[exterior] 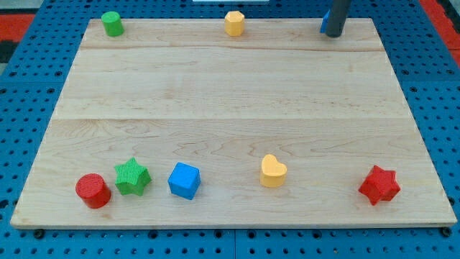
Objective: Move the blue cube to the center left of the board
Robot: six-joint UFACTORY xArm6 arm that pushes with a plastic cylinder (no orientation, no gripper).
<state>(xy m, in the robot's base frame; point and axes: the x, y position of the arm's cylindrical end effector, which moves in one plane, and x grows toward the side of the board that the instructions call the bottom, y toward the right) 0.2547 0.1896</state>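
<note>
The blue cube [184, 180] sits near the view's bottom left of the wooden board [230, 101], between a green star [131, 176] on its left and a yellow heart [273, 171] on its right. My rod comes down at the view's top right; my tip [334, 33] rests at the board's top edge, far from the blue cube. A blue block [325, 22] shows partly behind the rod, touching or very near it; its shape is hidden.
A red cylinder [93, 191] lies at the bottom left corner, a red star [379, 185] at the bottom right. A green cylinder [111, 24] stands at the top left and a yellow hexagonal block [234, 23] at the top middle.
</note>
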